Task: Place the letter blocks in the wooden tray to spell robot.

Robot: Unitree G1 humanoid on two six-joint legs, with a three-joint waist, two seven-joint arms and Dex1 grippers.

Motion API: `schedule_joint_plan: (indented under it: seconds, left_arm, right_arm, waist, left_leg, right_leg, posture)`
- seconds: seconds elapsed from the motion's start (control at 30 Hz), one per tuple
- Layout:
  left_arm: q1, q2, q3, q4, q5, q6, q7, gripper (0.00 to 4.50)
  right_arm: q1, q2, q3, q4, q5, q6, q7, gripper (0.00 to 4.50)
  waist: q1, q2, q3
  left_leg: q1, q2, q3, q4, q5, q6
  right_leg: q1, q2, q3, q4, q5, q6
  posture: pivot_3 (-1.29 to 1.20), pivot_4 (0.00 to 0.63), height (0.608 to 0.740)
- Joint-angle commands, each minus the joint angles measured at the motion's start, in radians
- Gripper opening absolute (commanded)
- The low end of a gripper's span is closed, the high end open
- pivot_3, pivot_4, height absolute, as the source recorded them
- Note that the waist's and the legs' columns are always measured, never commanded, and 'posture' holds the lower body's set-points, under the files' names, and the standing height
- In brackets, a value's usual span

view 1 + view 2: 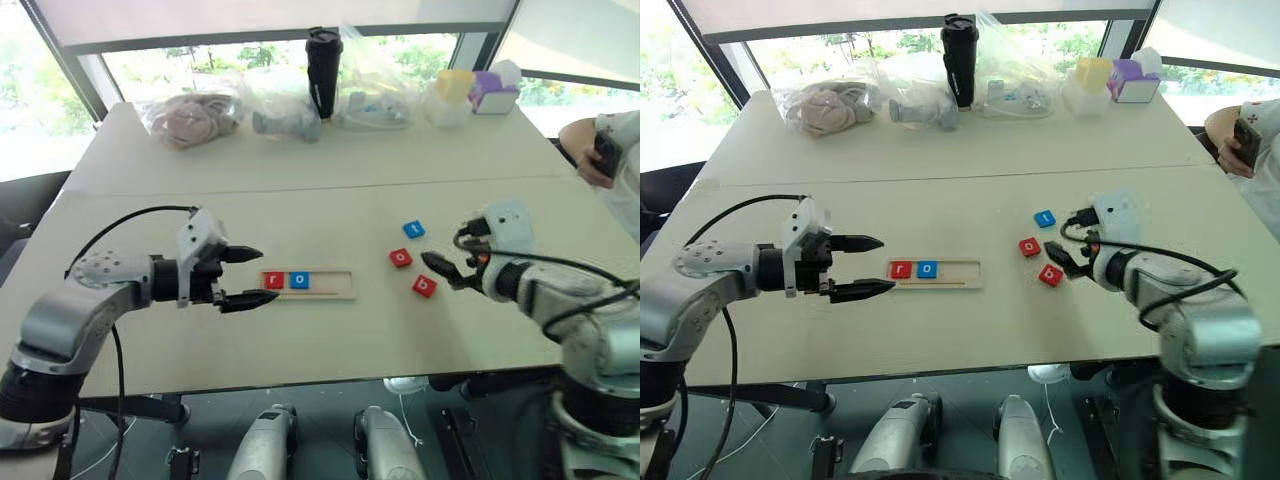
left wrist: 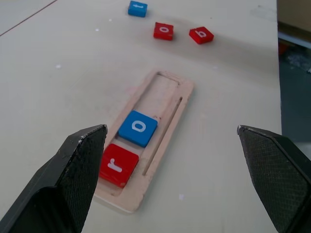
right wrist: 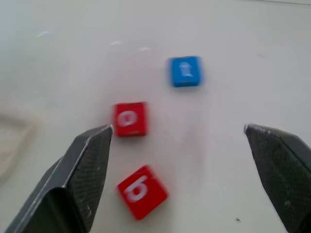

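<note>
Tray (image 1: 308, 283) of pale wood lies on the table (image 1: 330, 335) nearer its front edge, a bit left of centre. Red r tile (image 1: 274, 280) and blue o tile (image 1: 299, 280) sit side by side at the tray's left end; rest of the slot bare. Three loose tiles lie right of the tray, apart from it: blue t tile (image 1: 413, 229) furthest back, red o tile (image 1: 400, 258) in the middle, red b tile (image 1: 424, 286) nearest the front edge. L gripper (image 1: 248, 276) sits just off the tray's left end, fingers spread, nothing between them. R gripper (image 1: 447, 270) is just right of the red b, fingers apart, holding nothing.

Bags (image 1: 190, 118), a black tumbler (image 1: 322, 72) and small boxes (image 1: 468, 95) line the back edge. A person's hand (image 1: 592, 152) holds a phone off the back right corner.

L wrist view: spread fingers (image 2: 77, 174) frame the tray end w/ r and o.

R wrist view: wide-apart fingers (image 3: 85, 170) frame the t, o, b tiles on bare table.
</note>
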Motion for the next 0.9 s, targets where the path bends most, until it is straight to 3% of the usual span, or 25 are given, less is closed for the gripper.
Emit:
schedule_joint_plan:
  seconds: [0.03, 0.13, 0.3, 0.7, 0.9]
  left_arm:
    - [-0.023, 0.063, -0.005, -0.035, -0.005, -0.034, -0.092, 4.5]
    - [-0.032, 0.089, -0.023, -0.035, 0.01, -0.05, -0.123, 4.5]
    - [-0.038, 0.094, -0.026, -0.03, 0.023, -0.058, -0.127, 4.5]
    - [0.027, 0.09, -0.006, -0.081, 0.016, -0.049, -0.078, 4.5]
    - [0.042, 0.094, 0.005, -0.094, 0.01, -0.047, -0.064, 4.5]
  right_arm:
    - [0.158, -0.191, 0.08, 0.069, 0.017, -0.344, 0.307, 4.43]
    - [0.185, -0.234, 0.122, 0.194, -0.023, -0.506, 0.351, 4.43]
    - [0.132, -0.216, 0.183, 0.354, -0.066, -0.651, 0.358, 4.43]
    - [0.05, -0.187, 0.264, 0.522, -0.104, -0.762, 0.376, 4.43]
    - [0.028, -0.171, 0.271, 0.57, -0.11, -0.772, 0.37, 1.57]
  waist:
    - [0.0, -0.001, 0.0]
    - [-0.006, -0.001, 0.0]
    - [-0.001, -0.001, 0.0]
    - [0.003, -0.001, 0.0]
    - [0.003, -0.001, 0.0]
  left_leg:
    - [0.0, 0.0, 0.0, 0.0, -0.001, 0.001]
    - [0.0, 0.0, 0.003, 0.001, -0.001, 0.001]
    - [0.0, 0.003, 0.008, 0.002, -0.001, 0.001]
    - [0.0, 0.003, 0.012, 0.001, -0.002, 0.003]
    - [0.0, 0.004, 0.014, 0.002, -0.002, 0.003]
  right_leg:
    - [0.002, 0.0, -0.001, -0.001, -0.001, 0.001]
    - [0.003, -0.002, 0.001, -0.005, 0.0, 0.0]
    - [0.002, -0.005, 0.001, -0.008, 0.002, -0.003]
    - [0.0, -0.005, 0.002, -0.008, 0.003, -0.003]
    - [0.0, -0.005, 0.002, -0.007, 0.003, -0.003]
  posture:
    - [0.0, 0.15, 0.74]
    - [0.0, 0.15, 0.74]
    - [0.0, 0.15, 0.74]
    - [0.0, 0.15, 0.74]
    - [0.0, 0.15, 0.74]
